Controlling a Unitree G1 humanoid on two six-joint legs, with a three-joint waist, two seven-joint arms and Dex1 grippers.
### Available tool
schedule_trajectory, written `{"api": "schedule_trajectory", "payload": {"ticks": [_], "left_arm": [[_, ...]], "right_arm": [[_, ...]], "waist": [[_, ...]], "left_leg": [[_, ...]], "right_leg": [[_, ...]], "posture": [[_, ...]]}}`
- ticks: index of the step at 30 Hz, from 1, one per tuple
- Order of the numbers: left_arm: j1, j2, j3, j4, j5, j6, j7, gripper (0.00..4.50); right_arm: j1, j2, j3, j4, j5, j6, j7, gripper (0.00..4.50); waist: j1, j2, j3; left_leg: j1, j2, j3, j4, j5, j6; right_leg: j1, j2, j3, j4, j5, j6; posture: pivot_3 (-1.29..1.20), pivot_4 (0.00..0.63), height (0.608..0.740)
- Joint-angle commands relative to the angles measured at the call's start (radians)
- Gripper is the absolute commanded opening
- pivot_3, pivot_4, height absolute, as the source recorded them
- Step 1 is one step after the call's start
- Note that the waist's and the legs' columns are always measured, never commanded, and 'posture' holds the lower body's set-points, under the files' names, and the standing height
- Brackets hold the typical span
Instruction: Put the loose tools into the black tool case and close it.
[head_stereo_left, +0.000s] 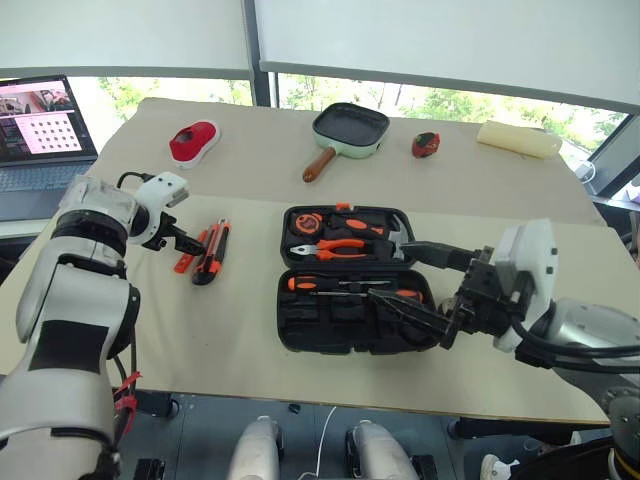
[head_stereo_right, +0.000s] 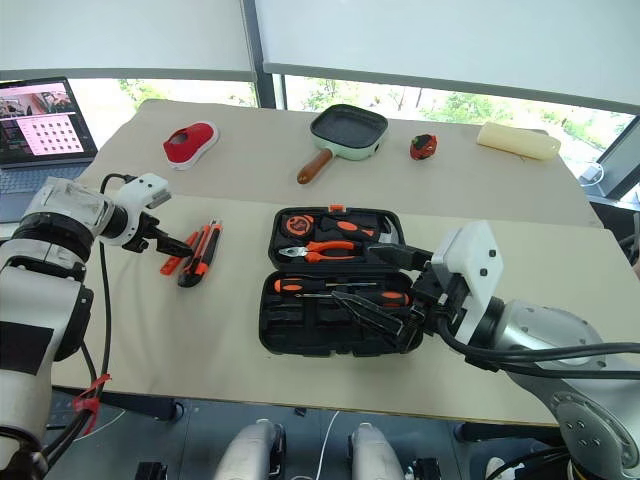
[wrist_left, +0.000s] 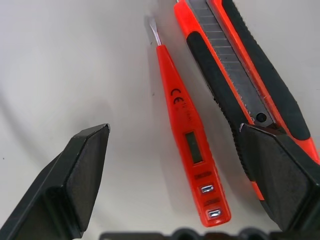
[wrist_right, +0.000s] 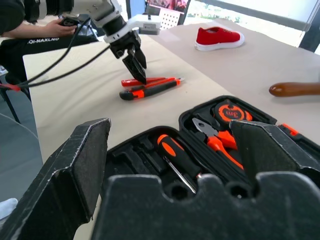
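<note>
**Case open and partly filled; two loose tools left on the counter**

Nearest the robot, the black tool case (head_stereo_left: 345, 280) is seen lying open on the counter (head_stereo_left: 230, 320), its lid folded back flat and its orange latch at the far edge. The work is judged to be partway done. In the near half, screwdrivers (head_stereo_left: 350, 288) with orange-and-black handles and thin steel shafts are already seated, while several moulded slots beside them are left bare. In the far half, the pliers (head_stereo_left: 340, 246), a hammer and a tape measure are lodged in their recesses.

The right gripper (head_stereo_left: 415, 290) is held over the case's right end, its fingers spread wide and nothing between them.

Still to be packed are two slim tools lying on the counter, well apart from the case on its left: a utility knife (wrist_left: 240, 70) with an orange-and-black body and a segmented steel blade, and just beside it an orange tester screwdriver (wrist_left: 187, 130) with a small flat tip and a little window in its handle. The two lie roughly parallel.

The left gripper (head_stereo_left: 190, 243) is poised just above these two, pointed steeply down, with its fingers wide apart and empty; neither tool is gripped yet.

Both tools have to be carried across and the lid has to be shut. No tape roll can be made out.

Farther off, a green-rimmed pan (head_stereo_left: 350, 130) and a red shoe (head_stereo_left: 194, 142) are left on the counter.
</note>
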Motion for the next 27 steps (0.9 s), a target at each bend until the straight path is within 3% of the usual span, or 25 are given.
{"api": "schedule_trajectory", "payload": {"ticks": [1, 17, 27], "left_arm": [[0.001, -0.028, 0.012, 0.031, 0.038, -0.006, 0.014, 4.50], [-0.069, 0.039, 0.065, 0.033, 0.095, 0.076, -0.046, 4.50], [-0.023, -0.041, 0.085, 0.039, 0.098, 0.095, -0.001, 4.50]], "right_arm": [[-0.007, -0.020, -0.030, -0.023, 0.023, -0.047, -0.017, 4.45], [-0.085, -0.093, 0.025, 0.053, 0.077, -0.053, 0.005, 4.45], [-0.132, -0.099, 0.058, 0.074, 0.084, -0.053, -0.002, 4.45]], "waist": [[0.004, 0.000, 0.000], [-0.012, -0.001, 0.000], [-0.009, -0.001, 0.000]], "left_leg": [[0.000, 0.000, 0.000, 0.000, 0.000, 0.000], [-0.002, -0.001, -0.001, 0.002, 0.000, 0.000], [-0.004, -0.001, -0.002, 0.004, 0.000, 0.000]], "right_leg": [[0.000, 0.000, 0.000, 0.000, 0.000, 0.000], [-0.001, -0.001, -0.001, 0.000, 0.000, 0.001], [-0.001, -0.001, -0.002, 0.001, 0.000, 0.001]], "posture": [[0.00, 0.150, 0.740], [0.00, 0.150, 0.740], [0.00, 0.150, 0.740]]}}
